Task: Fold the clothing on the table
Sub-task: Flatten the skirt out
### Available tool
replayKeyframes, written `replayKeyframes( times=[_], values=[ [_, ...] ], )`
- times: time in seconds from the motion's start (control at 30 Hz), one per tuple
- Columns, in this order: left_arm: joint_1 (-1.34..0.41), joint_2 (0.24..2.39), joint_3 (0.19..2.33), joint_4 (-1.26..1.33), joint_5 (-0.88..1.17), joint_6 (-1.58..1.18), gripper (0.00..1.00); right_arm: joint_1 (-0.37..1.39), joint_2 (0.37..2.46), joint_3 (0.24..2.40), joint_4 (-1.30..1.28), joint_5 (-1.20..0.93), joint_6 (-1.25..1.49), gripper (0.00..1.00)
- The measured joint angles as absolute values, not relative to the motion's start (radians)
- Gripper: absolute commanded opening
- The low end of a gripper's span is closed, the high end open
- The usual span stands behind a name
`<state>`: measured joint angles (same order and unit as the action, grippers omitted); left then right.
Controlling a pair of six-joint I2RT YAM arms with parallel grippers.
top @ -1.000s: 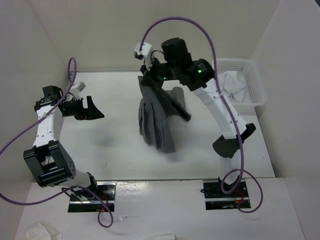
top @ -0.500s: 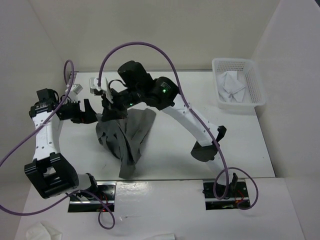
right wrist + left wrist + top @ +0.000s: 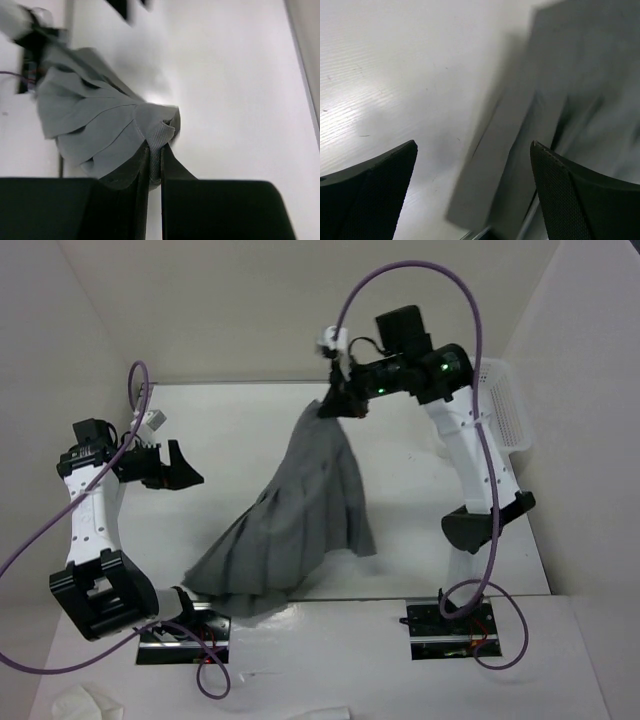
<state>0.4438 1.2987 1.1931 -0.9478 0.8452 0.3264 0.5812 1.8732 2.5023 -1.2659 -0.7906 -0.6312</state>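
White arms (image 3: 95, 510), black joints (image 3: 100, 590), purple cables (image 3: 410, 265), black fingers (image 3: 370, 200).

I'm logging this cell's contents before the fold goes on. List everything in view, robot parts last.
table: one, white; fills the cell floor, with white walls around it.
skirt: one, dark grey, pleated; hanging by its waistband, hem spread down to the table's near edge.
basket: one, white mesh; far right corner, partly hidden.
white scraps: two, white; on the near ledge at the bottom of the overhead view.
arms: two, white and black; bolted at the near edge.
cables: two, purple; one looping off each arm.
left gripper: one, black; open, holding nothing, left of the skirt.
right gripper: one, black; shut on the skirt's waistband, raised at the far side.
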Motion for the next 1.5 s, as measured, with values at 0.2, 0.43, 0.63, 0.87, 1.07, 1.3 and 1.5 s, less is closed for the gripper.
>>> replayKeyframes(
  times=[0.2,0.43,0.63,0.87,1.07,1.3,1.5],
  values=[
    [0.444,1.348,1.193,-0.979,0.886,0.375,0.99,0.356,1.825,2.05,-1.151,-0.613,-0.607,0.0],
    [0.441,1.431,1.193,-1.026,0.925,0.443,0.99,0.474,1.824,1.54,-1.002,-0.321,-0.542,0.0],
    [0.436,1.477,1.2,-1.037,0.953,0.473,0.99,0.471,1.818,1.449,-0.881,-0.052,-0.487,0.0],
    [0.412,1.491,1.203,-1.039,0.958,0.495,0.99,0.426,1.822,1.44,-0.765,0.166,-0.403,0.17],
    [0.347,1.489,1.203,-1.008,0.928,0.485,0.99,0.371,1.844,1.462,-0.686,0.368,-0.3,0.9],
    [0.296,1.442,1.203,-0.939,0.873,0.434,0.99,0.311,1.858,1.546,-0.634,0.572,-0.203,0.97],
    [0.291,1.433,1.203,-0.908,0.842,0.407,0.99,0.301,1.854,1.625,-0.647,0.509,-0.183,0.97]
  ],
)
